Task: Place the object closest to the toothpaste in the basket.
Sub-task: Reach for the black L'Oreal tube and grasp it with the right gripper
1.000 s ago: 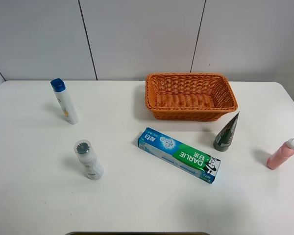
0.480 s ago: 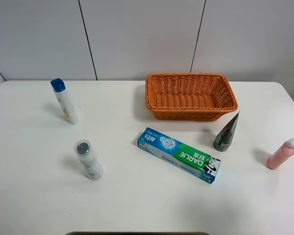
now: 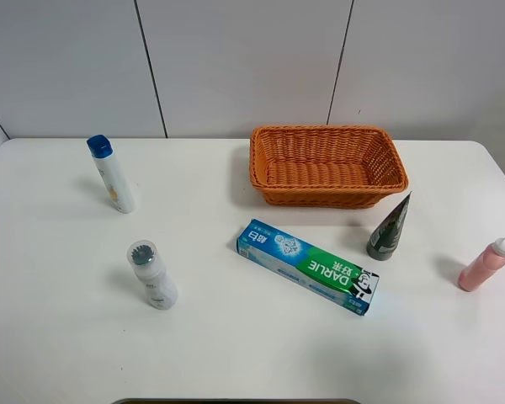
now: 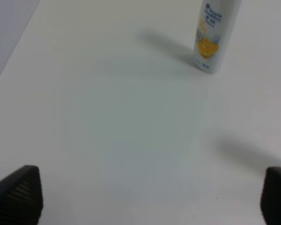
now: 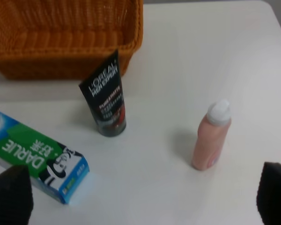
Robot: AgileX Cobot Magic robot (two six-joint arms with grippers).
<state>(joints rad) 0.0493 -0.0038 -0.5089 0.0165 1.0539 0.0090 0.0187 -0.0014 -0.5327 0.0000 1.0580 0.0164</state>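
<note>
Nearest, the left hand (image 4: 143, 194) and right hand (image 5: 141, 194) are both spread wide, holding nothing. Just right of and beyond the toothpaste box (image 3: 308, 266), the dark tube (image 3: 390, 228) stands cap-down on the surface (image 3: 236, 353), tapering to a flat crimp, with white lettering. It is probably light, soft-walled and tippy, so grip low by the stiffer cap. The basket (image 3: 320, 196) sits just beyond.

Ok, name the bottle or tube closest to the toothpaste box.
The black tapered tube, by the green toothpaste box's right end; the pink bottle, blue-capped white bottle and grey-capped white bottle stand farther.
</note>
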